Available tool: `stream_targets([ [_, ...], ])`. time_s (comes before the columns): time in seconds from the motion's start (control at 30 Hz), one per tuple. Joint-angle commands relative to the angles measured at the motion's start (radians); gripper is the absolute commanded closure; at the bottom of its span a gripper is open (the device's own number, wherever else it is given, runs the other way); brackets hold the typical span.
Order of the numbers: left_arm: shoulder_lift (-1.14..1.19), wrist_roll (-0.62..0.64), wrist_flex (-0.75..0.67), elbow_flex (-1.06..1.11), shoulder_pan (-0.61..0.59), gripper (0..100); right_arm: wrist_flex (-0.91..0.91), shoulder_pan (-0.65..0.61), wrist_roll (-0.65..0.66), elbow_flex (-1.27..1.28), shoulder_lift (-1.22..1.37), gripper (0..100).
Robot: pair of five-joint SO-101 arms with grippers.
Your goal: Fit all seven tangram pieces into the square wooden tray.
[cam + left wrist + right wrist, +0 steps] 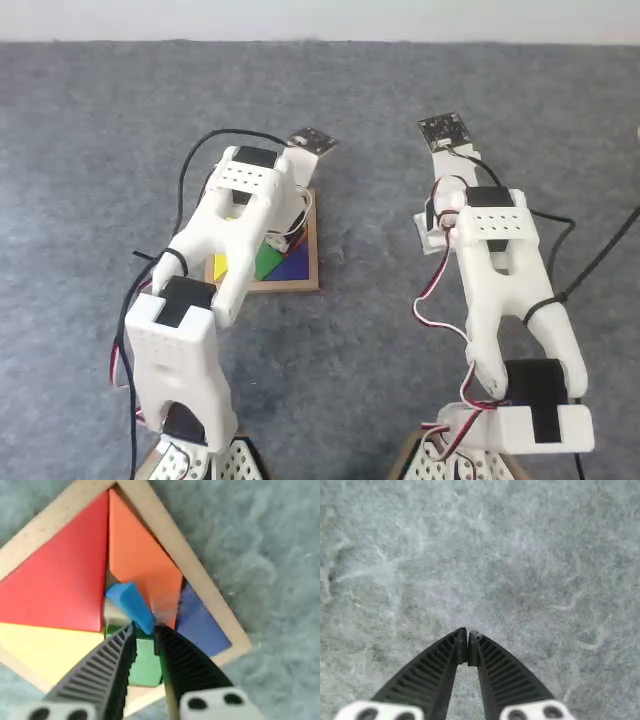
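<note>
Over the square wooden tray [176,536] hangs the left arm [215,250], and the left arm's jaws are pinching the tip of a light blue piece [127,600]. That piece is tilted up on edge, not lying flat, right at the middle of the tray, and a sliver of pale tray floor peeks out beside it.

Around it the board is busy. The red triangle [60,580] lies flat in the tray, and the orange parallelogram [142,555] is right alongside, the two meeting edge to edge and running up into one tray corner. The yellow piece [45,650] lies against the red triangle's other edge, hard by the rim. The green piece [147,662] sits just below the jaws, partly covered by them. The dark blue piece [200,625] is tucked against the rim next to the orange parallelogram.

From the high view, one corner of the tray pokes out from under the left arm, showing yellow, green and dark blue.

The right arm [500,270] stands well apart from the tray. The right arm's jaws are pressed together, tip to tip, above the grey counter [530,555].
</note>
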Motion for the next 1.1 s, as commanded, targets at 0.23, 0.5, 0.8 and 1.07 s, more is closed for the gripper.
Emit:
stream_targets([
  [0.23,-0.249,0.08,-0.043,0.035,0.021,94,-0.012,-0.008,-0.003,-0.008,-0.028,99.0],
  [0.5,-0.318,0.077,-0.361,0.226,0.037,87,-0.012,-0.005,-0.003,-0.009,-0.024,99.0],
  [0.8,-0.095,0.069,-0.285,0.071,0.048,88,-0.012,-0.005,-0.003,-0.009,-0.025,99.0],
  [1.07,0.129,0.169,-0.025,-0.232,-0.012,89,-0.012,-0.005,-0.003,-0.009,-0.028,99.0],
])
